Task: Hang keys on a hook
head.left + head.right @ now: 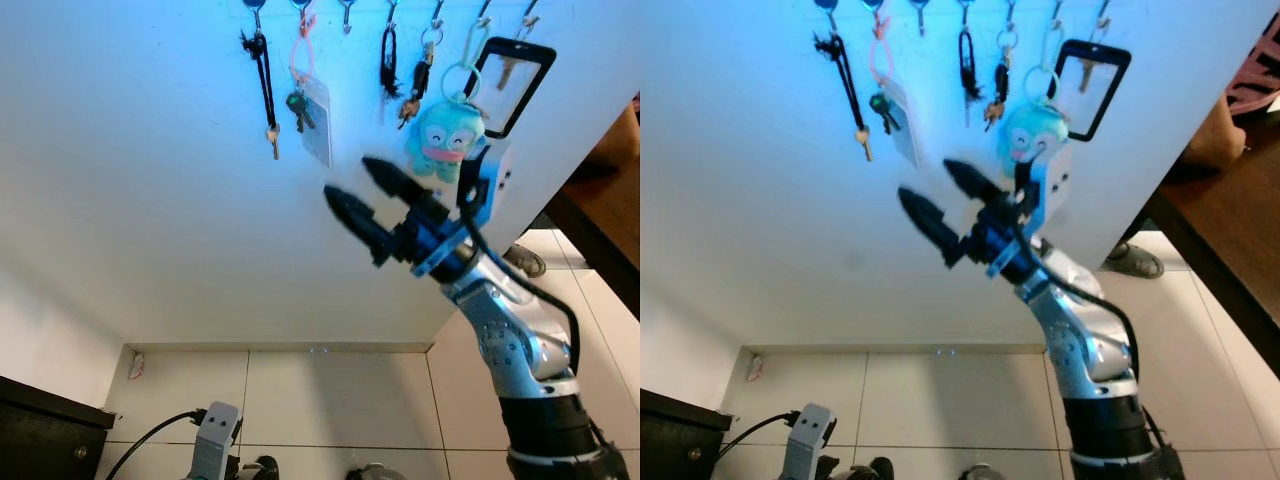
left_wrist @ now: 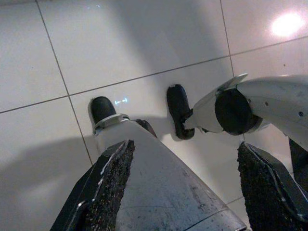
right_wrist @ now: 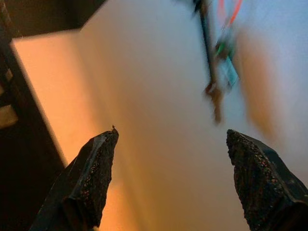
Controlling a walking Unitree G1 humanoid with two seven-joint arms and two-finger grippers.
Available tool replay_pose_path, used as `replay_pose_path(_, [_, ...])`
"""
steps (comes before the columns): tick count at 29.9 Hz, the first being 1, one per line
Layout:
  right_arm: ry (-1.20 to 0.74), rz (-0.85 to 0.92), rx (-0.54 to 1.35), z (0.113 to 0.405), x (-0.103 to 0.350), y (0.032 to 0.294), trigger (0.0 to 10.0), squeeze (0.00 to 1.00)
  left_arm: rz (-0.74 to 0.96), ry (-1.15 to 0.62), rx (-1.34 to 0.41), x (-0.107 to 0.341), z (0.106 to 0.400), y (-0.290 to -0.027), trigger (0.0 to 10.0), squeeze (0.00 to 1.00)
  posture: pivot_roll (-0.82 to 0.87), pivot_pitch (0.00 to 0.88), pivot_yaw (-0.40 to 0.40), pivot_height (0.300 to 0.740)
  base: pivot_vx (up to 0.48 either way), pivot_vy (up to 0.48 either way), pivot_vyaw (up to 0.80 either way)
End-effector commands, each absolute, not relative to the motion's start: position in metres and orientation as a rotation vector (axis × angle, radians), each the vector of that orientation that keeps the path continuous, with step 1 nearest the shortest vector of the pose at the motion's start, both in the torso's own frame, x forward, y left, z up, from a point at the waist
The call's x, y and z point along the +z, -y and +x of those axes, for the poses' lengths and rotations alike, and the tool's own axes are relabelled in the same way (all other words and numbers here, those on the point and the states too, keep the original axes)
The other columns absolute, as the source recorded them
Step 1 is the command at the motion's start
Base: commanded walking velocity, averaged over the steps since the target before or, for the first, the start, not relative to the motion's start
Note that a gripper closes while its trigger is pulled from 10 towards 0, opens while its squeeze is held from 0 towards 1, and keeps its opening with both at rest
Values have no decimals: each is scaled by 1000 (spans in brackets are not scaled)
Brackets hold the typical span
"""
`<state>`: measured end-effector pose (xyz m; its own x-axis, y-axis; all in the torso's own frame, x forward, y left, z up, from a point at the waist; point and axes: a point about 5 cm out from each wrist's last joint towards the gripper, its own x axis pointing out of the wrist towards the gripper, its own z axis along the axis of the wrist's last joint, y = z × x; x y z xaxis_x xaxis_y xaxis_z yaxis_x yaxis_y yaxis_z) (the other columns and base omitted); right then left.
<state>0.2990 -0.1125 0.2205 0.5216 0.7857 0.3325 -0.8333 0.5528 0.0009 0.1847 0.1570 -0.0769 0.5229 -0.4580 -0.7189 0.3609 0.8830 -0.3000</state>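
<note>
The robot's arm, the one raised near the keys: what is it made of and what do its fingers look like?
The right arm is built of rounded silver segments with a black band lower down. A blue bracket sits at the wrist, and a black cable loops along it. The right gripper has two long black tapered fingers with rough, gritty pads.

No readable text anywhere here, honestly. The clear card sleeve (image 1: 317,120) hanging off the pink loop near the wall's top edge looks blank or too blurry to read. The black-framed badge holder (image 1: 514,84) toward the top right corner shows no print either. The blue plush keychain (image 1: 446,137) has a face, no lettering. Nothing legible on the robot arm.
</note>
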Motion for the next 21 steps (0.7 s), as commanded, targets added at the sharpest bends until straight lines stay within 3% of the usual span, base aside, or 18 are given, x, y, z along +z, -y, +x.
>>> replay_pose_path(1, [264,157,1026,293,209,109,10000,0,-116,-952,-483,-84,172,-161,10000,0,-80,101,119,740,0,0,0])
replay_pose_path(8, [100,141,1046,290,175,112,10000,0,-115,-957,-476,-84,172,-162,10000,0,-82,96,113,740,0,0,0])
replay_pose_path(11, [-282,146,1065,267,86,124,10000,0,-123,-971,-449,-85,170,-163,10000,0,-83,78,94,740,0,0,0])
replay_pose_path(13, [-282,146,1065,267,86,124,10000,0,-123,-971,-449,-85,170,-163,10000,0,-83,78,94,740,0,0,0])
replay_pose_path(15, [-427,157,1007,256,50,134,10000,0,-129,-978,-431,-86,168,-165,10000,0,-82,70,85,740,0,0,0])
replay_pose_path(17, [-427,157,1007,256,50,134,10000,0,-129,-978,-431,-86,168,-165,10000,0,-82,70,85,740,0,0,0])
replay_pose_path(21, [-626,171,813,241,0,155,10000,0,-135,-989,-409,-88,165,-166,10000,0,-82,56,73,740,0,0,0])
